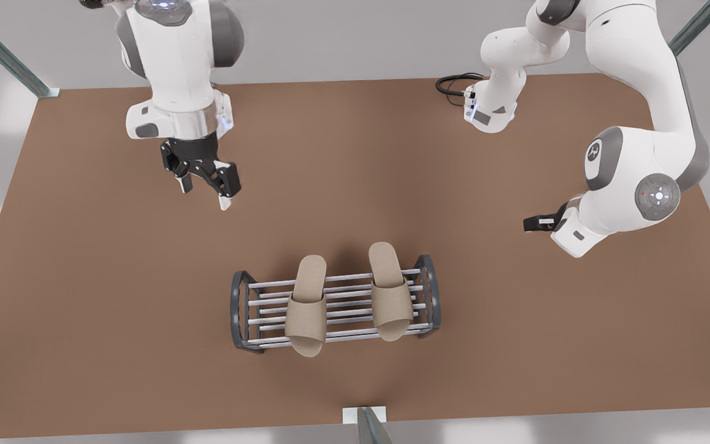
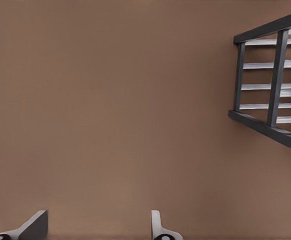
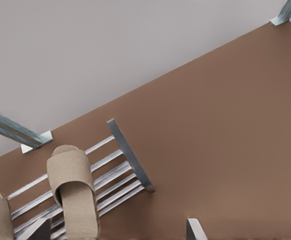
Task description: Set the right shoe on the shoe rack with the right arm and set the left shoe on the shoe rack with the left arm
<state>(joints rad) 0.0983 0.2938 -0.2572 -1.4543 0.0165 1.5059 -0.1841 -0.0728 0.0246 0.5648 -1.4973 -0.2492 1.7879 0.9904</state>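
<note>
Lying across the rack's silver bars, both shoes are sitting side by side with their toes toward the bench's near edge. The left shoe is resting around the rack's middle. The right shoe is sitting just beside the end frame on the front view's right, its heel overhanging the back bar. The rack itself is standing in the near middle of the bench.

The left gripper is hanging above the bench toward the far corner on the front view's left, well apart from the rack, its fingers spread and gripping nothing. The right gripper is hovering over the bench, behind the rack and off to the front view's right. In the right wrist view its fingertips are standing wide apart, empty, facing the rack's end.
</note>
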